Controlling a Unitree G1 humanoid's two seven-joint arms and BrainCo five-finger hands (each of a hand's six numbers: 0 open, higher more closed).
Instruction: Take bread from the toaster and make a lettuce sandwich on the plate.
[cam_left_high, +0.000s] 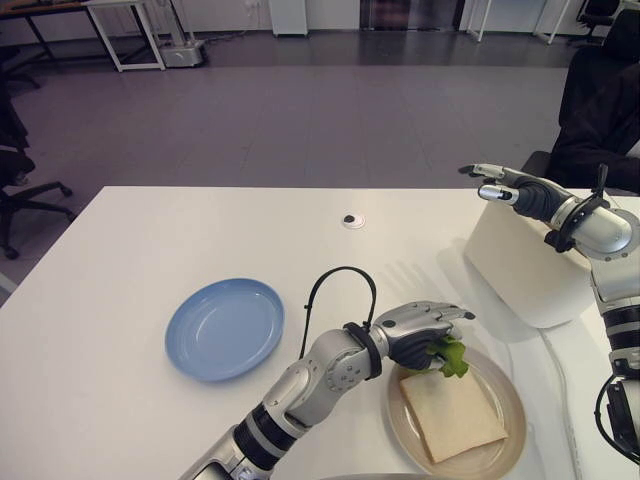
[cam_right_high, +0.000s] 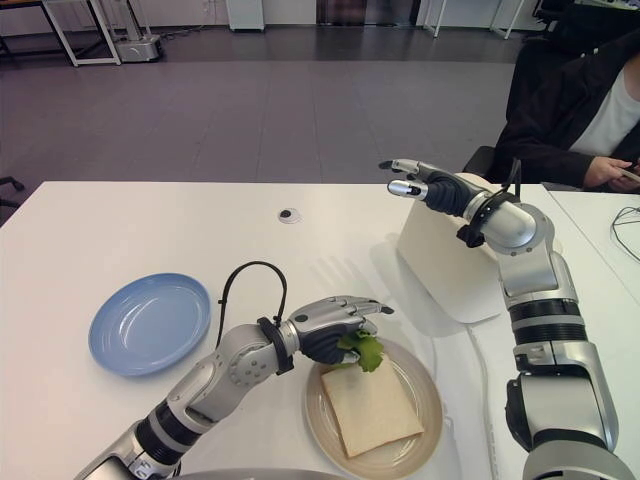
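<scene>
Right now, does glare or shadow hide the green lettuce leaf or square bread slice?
Left eye view: no; the green lettuce leaf and square bread slice are evenly lit. Right eye view: likewise; soft sheen on the round blue plate.

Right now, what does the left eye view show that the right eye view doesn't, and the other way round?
Left eye view alone: a black office chair, its seat at the left edge. Right eye view alone: a cable on the neighbouring table. Both: left hand holding lettuce over the bread slice on the beige plate, right hand above the white toaster, and the blue plate.
</scene>
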